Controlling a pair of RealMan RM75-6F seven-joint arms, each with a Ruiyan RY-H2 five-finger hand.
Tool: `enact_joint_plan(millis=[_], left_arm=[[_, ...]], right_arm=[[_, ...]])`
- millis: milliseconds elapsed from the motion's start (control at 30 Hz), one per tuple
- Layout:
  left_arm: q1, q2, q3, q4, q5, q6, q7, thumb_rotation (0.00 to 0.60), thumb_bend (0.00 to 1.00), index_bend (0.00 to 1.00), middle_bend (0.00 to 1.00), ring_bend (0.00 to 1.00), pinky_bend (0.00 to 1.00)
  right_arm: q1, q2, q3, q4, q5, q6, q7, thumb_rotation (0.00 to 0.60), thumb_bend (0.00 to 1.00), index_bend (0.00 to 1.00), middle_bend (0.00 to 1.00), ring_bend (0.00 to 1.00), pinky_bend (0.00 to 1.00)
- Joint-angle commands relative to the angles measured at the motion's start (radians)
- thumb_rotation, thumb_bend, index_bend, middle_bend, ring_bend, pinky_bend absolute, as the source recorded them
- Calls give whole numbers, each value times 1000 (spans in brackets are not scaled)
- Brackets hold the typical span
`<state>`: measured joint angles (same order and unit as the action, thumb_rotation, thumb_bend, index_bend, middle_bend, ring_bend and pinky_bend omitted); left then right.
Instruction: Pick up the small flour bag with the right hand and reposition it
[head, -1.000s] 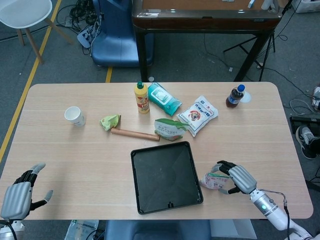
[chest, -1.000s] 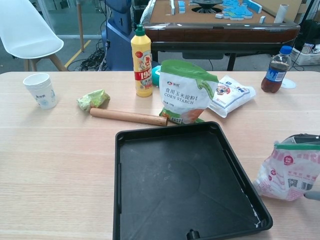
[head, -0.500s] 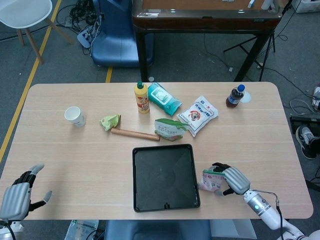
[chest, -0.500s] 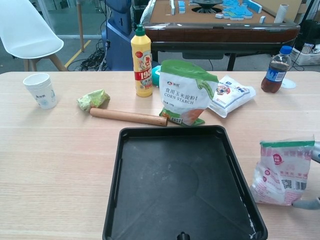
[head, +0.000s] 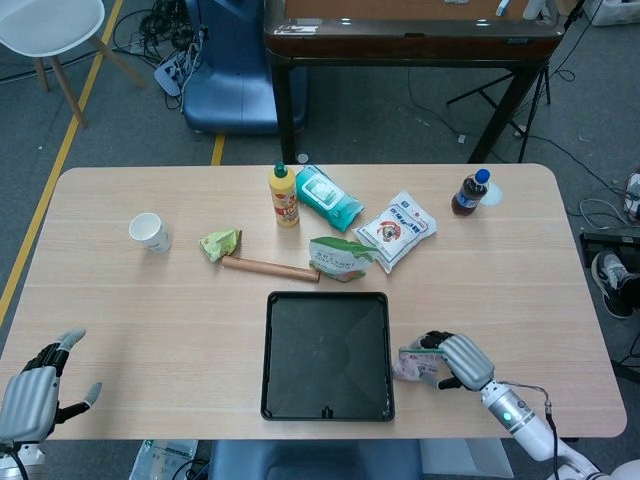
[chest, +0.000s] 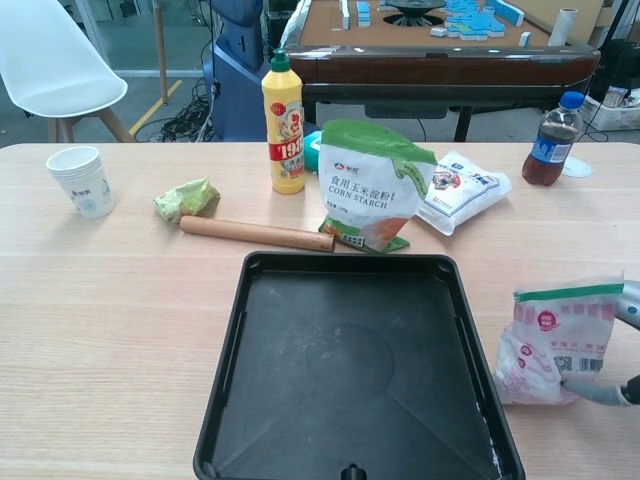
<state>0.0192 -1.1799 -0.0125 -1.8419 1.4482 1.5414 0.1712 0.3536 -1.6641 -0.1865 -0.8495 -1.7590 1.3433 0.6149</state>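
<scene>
Small flour bag (chest: 553, 340), pink and white plastic with a green strip across its top, stands upright near the front right part of the light wooden table (head: 130, 300), just beside the right side of the square black plastic tray (head: 327, 355). The right hand (head: 458, 361), grey and black, wraps around the bag from the right; its fingers (chest: 596, 391) press against the bag's lower edge, so it has hold of the bag. In the chest view only a sliver of that hand shows at the frame's right edge.

The left hand (head: 32, 396) hovers at the front left corner of the table with fingers spread and nothing in it.

Behind the tray, touching or nearly touching its far rim, stands a green and white pouch of corn starch (chest: 372, 185). A wooden rolling pin (head: 270, 268) lies to the left of it, with a crumpled green wrapper (head: 220, 243) at its left end. Further back stand a yellow squeeze bottle (head: 284, 195), a teal pack of wipes (head: 326, 198) and a flat white printed bag (head: 396, 230). A white paper cup (head: 149, 232) sits toward the left edge, and a dark drink bottle with a blue cap (head: 470, 192) stands near the far right corner.
</scene>
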Motion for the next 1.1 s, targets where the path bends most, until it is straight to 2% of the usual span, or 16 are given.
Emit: enact_joint_plan(millis=[33,100,300,433,533,767,900,1100], left_arm=[[0,0,0,0,1,1,0,600,238,147,177,198,274],[0,1,0,-1,1,0,0,600,238,147,176,198,274],[-3,4,0,-8,6,-2,9,600,238,147,176,198,274],[-7,7,0,-14,10,-6,17,600,238,147,176,198,274],[-12,12,1,-20,14,-14,23,600,238,147,176,197,274],[-19,22,2,-32,31,-16,27,600,238,147,176,195,274],[-22,26,3,-33,34,-21,26,600,238,147,176,195,273],[-26,29,2,-30,34,-26,22,600,238,147,176,194,272]], right_arm=[[-6,-3,9,10,2,25,5,600,630,588,553,445,574],[-10,0,12,12,0,42,7,600,655,623,583,487,626],[-9,57,24,-30,-10,96,-7,600,665,682,632,559,697],[18,139,31,-127,-21,97,-46,600,665,684,636,575,711],[56,224,41,-237,-29,69,-98,600,665,684,636,576,711],[181,441,77,-544,-26,-87,-236,600,665,684,637,594,728],[249,525,100,-654,-2,-205,-315,600,665,684,639,596,730],[330,592,129,-757,46,-368,-426,600,665,684,639,596,731]])
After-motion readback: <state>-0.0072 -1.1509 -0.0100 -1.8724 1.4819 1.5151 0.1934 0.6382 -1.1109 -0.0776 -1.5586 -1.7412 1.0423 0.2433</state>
